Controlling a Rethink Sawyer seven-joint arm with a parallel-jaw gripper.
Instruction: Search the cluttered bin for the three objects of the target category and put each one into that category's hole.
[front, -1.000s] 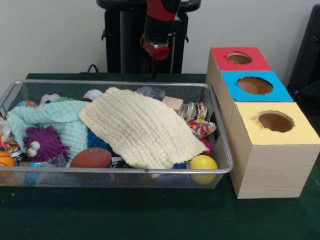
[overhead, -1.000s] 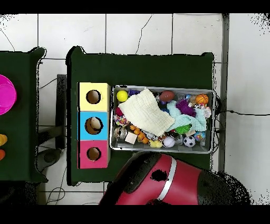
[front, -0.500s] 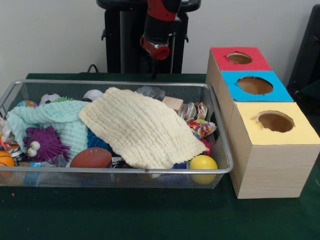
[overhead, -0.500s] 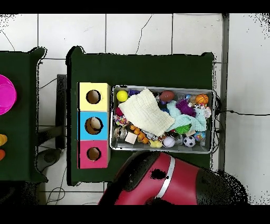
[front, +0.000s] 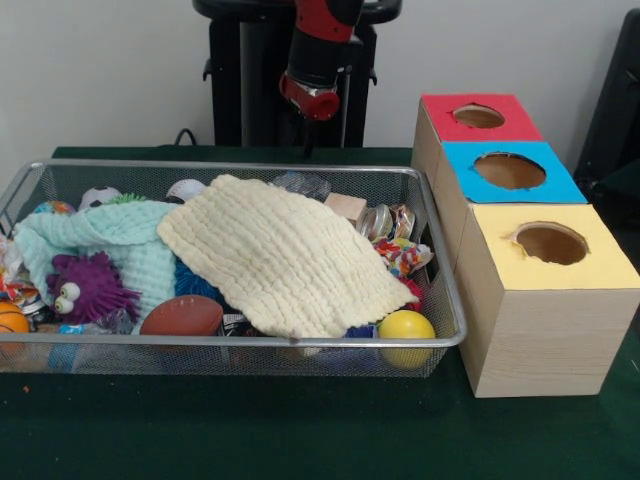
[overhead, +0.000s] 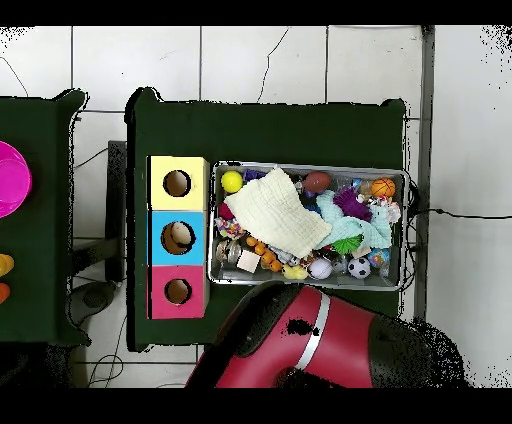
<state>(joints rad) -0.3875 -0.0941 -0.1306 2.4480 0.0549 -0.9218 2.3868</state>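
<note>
Nothing in the bin (front: 445, 300) is shifting since a second ago; only the red arm (overhead: 320, 345) is drifting slightly in the overhead view. A cream cloth (front: 285, 255) is lying over the middle clutter, beside a mint cloth (front: 120, 240), purple toy (front: 85, 285), brown football (front: 182, 316) and yellow ball (front: 406, 326). Three boxes (front: 540, 300) are standing beside the bin. The gripper (front: 312, 100) is hanging behind the bin's far rim; I cannot tell the fingers' state.
</note>
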